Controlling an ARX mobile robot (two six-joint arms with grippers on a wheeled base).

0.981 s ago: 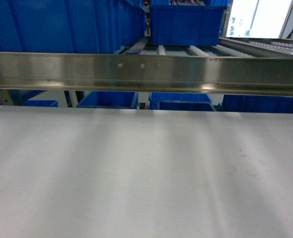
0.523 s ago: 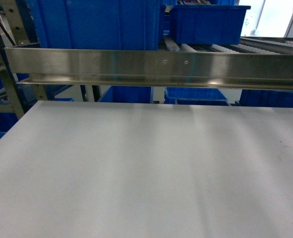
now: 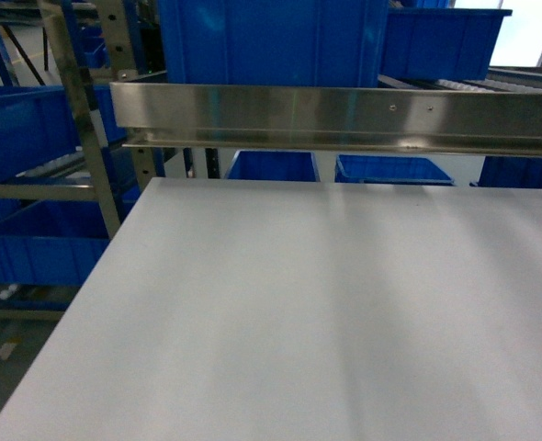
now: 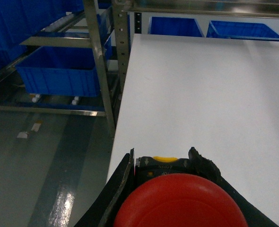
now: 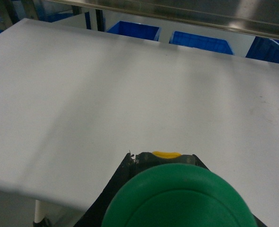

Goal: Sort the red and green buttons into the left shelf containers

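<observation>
Your left gripper (image 4: 170,165) is clamped on the red button (image 4: 177,201), whose cap fills the 6 o'clock edge of the left wrist view, with a black base and a yellow bit showing just above it between the dark fingers (image 4: 123,182). Your right gripper (image 5: 161,158) grips the green button (image 5: 177,198) the same way, cap at 6 o'clock of the right wrist view.

Both hang over the near edge of the white table (image 3: 326,312); neither arm shows in the head view. Past the table's far edge, toward 12 o'clock, you see a steel rail (image 3: 344,115) with blue bins (image 3: 271,41) above it and more below it.

Off the table's left side, at 9 to 10 o'clock, stands a steel rack (image 3: 78,138) holding the left bins (image 3: 32,243), one on a low level and others higher up.
</observation>
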